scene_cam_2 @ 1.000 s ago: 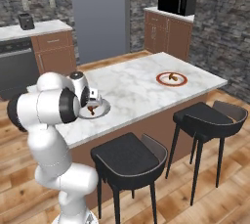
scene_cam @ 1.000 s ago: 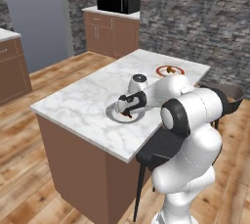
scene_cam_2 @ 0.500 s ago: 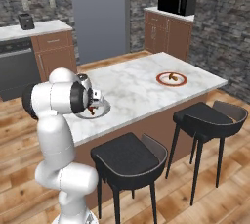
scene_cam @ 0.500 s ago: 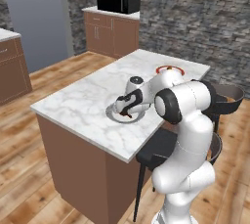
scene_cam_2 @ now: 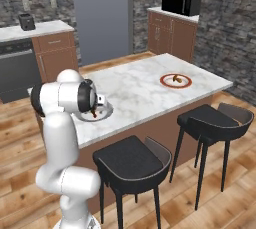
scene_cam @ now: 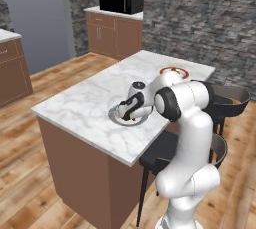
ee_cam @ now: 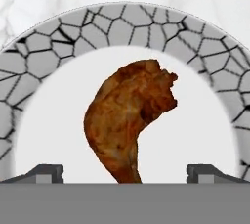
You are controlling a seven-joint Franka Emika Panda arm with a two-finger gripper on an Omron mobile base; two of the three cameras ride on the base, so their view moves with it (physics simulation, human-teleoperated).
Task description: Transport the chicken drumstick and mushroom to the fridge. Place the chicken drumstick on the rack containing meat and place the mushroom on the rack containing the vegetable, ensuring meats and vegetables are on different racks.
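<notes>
The chicken drumstick is orange-brown and lies on a white plate with a grey cracked-pattern rim, fat end away from me. My gripper hangs close over it, open, with one fingertip on each side of the thin bone end and nothing gripped. From the base, the gripper sits just above this plate near the island's front edge; the plate is partly behind my arm. The mushroom is a small brown shape on a red-rimmed plate. The grey fridge stands shut behind the island.
Two dark bar stools stand along the island's near side. A black microwave sits on wooden cabinets at the back. More counter with a dark oven front runs to the left. Wooden floor lies between island and fridge.
The arm's elbow has swung up and over, and the hand has sunk a little closer to the grey-rimmed plate. The jaws have stayed open. Both plates are unmoved.
</notes>
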